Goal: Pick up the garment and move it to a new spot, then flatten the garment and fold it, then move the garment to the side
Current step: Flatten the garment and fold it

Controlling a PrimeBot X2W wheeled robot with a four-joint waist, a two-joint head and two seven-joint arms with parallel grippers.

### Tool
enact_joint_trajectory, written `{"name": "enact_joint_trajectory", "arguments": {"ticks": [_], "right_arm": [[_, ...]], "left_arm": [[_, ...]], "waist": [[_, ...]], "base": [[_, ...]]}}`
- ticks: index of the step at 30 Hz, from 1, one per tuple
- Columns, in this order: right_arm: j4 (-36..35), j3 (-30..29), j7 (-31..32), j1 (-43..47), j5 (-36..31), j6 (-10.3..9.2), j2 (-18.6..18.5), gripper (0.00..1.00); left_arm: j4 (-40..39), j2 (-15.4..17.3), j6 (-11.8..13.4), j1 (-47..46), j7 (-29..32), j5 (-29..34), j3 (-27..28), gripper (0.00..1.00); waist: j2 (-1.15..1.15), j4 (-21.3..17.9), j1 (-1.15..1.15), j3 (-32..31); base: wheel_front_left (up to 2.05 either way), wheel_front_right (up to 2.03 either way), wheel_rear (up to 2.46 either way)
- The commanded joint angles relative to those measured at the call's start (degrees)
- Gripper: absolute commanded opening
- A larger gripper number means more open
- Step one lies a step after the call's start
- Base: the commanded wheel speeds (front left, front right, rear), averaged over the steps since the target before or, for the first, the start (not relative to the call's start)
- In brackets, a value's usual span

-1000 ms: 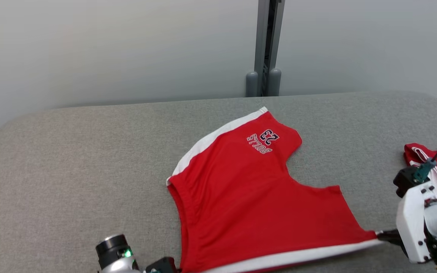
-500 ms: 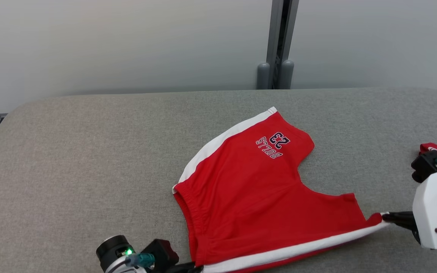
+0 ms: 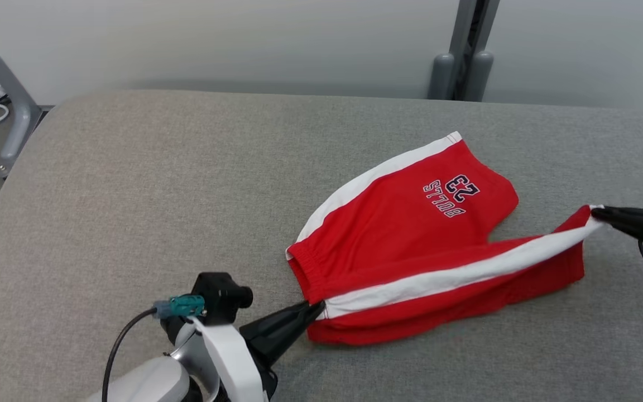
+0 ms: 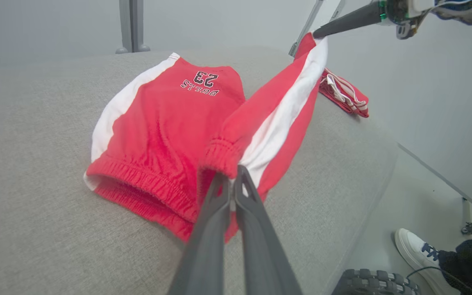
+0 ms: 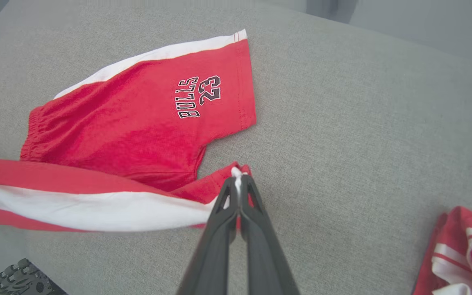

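The red shorts (image 3: 411, 234), with a white stripe down each side and "BULLS 23" printed near one leg hem, lie right of the middle of the grey padded desk (image 3: 132, 195). The printed leg lies flat on the desk, its hem toward the far edge. The other leg is raised off the surface and pulled into a taut band with its white stripe facing up. It runs in front of the flat leg, from waistband to hem.

The left gripper (image 3: 313, 307) has its two dark fingers pressed together on the waistband end of that stripe, at the near side of the shorts. The right gripper (image 3: 598, 211) pinches the hem corner of the same leg at the stripe, fingers closed on the cloth, out at the robot's right. In the left wrist view the held leg climbs from the elastic waistband up to the right gripper.

Further right on the desk, apart from the shorts, lies a second red garment (image 5: 461, 250) with thin white stripes, bunched up. Behind the desk a grey post (image 3: 464, 56) stands against a pale wall. On the floor beside the desk is a person's white shoe (image 4: 414, 250).
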Motion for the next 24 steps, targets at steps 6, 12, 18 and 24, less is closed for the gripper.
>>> {"name": "enact_joint_trajectory", "arguments": {"ticks": [6,12,18,24], "right_arm": [[1.96,-2.41,0.49,-4.80,-3.15,0.00,1.67,0.00],[4.23,-3.17,-0.04,-9.28,-6.20,0.00,3.14,0.00],[6.00,-2.94,-1.36,-12.58,-8.57,0.00,3.75,0.00],[7.76,-2.17,-6.46,-15.36,-11.16,0.00,4.07,0.00]], "left_arm": [[5.10,-5.33,-0.52,-3.07,-3.16,-6.02,3.22,0.00],[10.00,-10.04,-0.72,-6.15,-5.27,-11.06,4.44,0.00],[12.90,-12.45,-0.75,-8.31,-6.81,-14.77,4.57,0.00],[15.18,-13.93,-0.77,-10.30,-9.14,-17.04,3.17,0.00]], "waist": [[0.00,3.20,0.00,4.11],[0.00,5.31,0.00,7.65],[0.00,6.91,0.00,9.99],[0.00,8.64,0.00,11.85]], "base": [[0.00,0.00,0.00],[0.00,0.00,0.00],[0.00,0.00,0.00],[0.00,0.00,0.00]]}}
